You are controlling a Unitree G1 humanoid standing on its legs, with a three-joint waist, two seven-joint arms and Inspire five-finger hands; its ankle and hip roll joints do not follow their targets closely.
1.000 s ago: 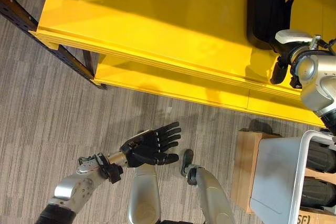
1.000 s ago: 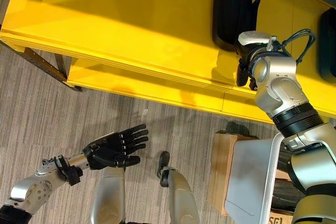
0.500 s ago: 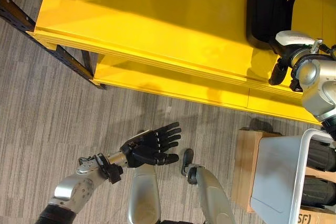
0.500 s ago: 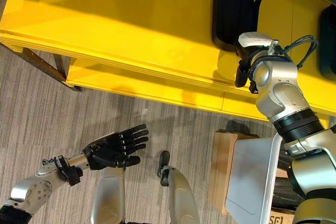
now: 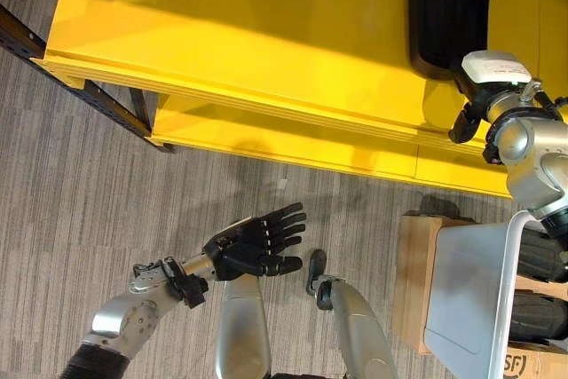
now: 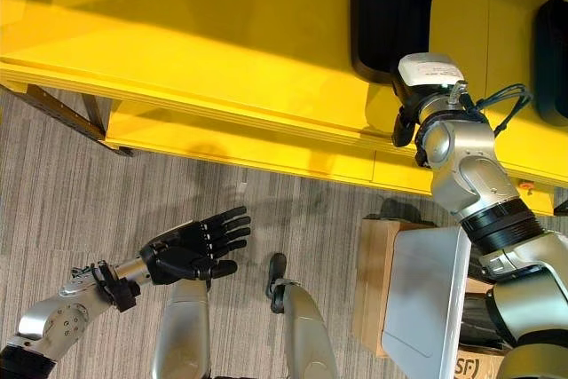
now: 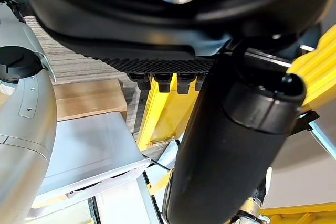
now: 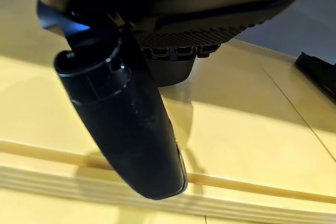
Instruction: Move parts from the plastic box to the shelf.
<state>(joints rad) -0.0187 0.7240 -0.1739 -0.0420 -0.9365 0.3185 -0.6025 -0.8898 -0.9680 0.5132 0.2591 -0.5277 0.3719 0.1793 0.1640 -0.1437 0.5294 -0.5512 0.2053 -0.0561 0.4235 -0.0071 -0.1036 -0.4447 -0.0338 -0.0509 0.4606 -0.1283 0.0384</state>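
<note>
A long black part (image 5: pixel 441 11) lies on the yellow shelf (image 5: pixel 266 33) near its right end, and a second black part (image 6: pixel 555 59) lies further right. My right hand (image 5: pixel 461 123) hovers at the shelf's front edge just in front of the first part, open and holding nothing; its thumb (image 8: pixel 126 114) sticks out over the yellow board. The grey plastic box (image 5: pixel 470 299) stands at the lower right with black parts (image 5: pixel 541 259) inside. My left hand (image 5: pixel 253 246) floats low over the floor, palm up, open and empty.
The plastic box rests on cardboard boxes. A lower yellow shelf board (image 5: pixel 266 135) sits under the top one. A dark metal shelf frame (image 5: pixel 53 59) runs along the left. Grey carpet (image 5: pixel 106 193) covers the floor in front.
The whole view has shifted slightly. My right wrist has turned a little at the shelf edge. The left hand has stayed where it was.
</note>
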